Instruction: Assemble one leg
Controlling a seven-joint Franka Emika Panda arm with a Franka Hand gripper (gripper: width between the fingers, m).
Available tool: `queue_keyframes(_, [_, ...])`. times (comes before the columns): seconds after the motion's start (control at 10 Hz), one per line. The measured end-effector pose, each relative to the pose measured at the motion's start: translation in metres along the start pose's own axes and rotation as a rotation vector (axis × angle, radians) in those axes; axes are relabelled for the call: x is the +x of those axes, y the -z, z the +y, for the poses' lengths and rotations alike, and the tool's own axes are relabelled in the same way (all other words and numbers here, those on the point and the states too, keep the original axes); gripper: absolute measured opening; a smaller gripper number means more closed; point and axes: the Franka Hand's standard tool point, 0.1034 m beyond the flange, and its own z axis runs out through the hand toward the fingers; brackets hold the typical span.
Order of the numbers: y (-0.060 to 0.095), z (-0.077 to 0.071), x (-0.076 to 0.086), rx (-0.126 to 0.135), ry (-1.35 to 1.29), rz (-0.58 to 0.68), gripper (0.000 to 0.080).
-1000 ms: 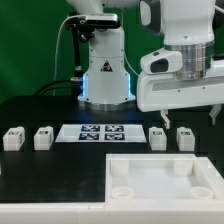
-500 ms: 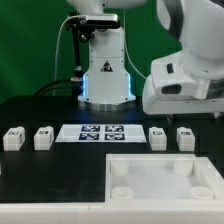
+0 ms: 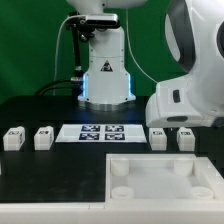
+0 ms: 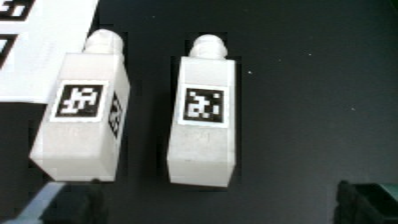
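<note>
White plastic makes up all four legs, which lie in a row on the black tabletop (image 3: 40,170) in the exterior view. At nine o'clock of the marker board (image 3: 100,133) lie the first leg (image 3: 13,138) and second leg (image 3: 43,138). At three o'clock lie the third leg (image 3: 158,137) and fourth leg (image 3: 185,138), both under the bulky white arm (image 3: 190,95). A rimmed white tray piece (image 3: 160,180) sits at five o'clock of the board. The jaws are hidden in this view.

The wrist view shows the third leg (image 4: 80,115) just beside the marker board's corner (image 4: 27,30). The fourth leg (image 4: 210,115) lies alongside it, not touching, and both tags face up. The gripper (image 4: 214,203) hovers above them. Its dark fingertips (image 4: 57,205) show at opposite edges, so the jaws are spread wide apart.
</note>
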Motion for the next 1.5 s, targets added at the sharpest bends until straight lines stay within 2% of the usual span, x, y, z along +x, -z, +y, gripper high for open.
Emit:
queue_keyframes(0.1, [-0.015,0.003,0.007,0.004,-0.007,0.004,0.0648])
queue_keyframes(0.4, [-0.048,0.006,0.005,-0.005,-0.018,-0.016,0.0648])
queue_keyframes(0.7, [-0.061,0.005,0.003,-0.011,-0.025,-0.041,0.0648])
queue_keyframes(1.0, [-0.061,0.004,0.003,-0.013,-0.019,-0.041,0.0648])
queue_keyframes(1.2, [-0.061,0.004,0.003,-0.013,-0.018,-0.041,0.0387])
queue_keyframes(1.3, [-0.061,0.004,0.003,-0.013,-0.018,-0.041,0.0288])
queue_keyframes(1.5, [-0.061,0.004,0.003,-0.013,-0.018,-0.041,0.0289])
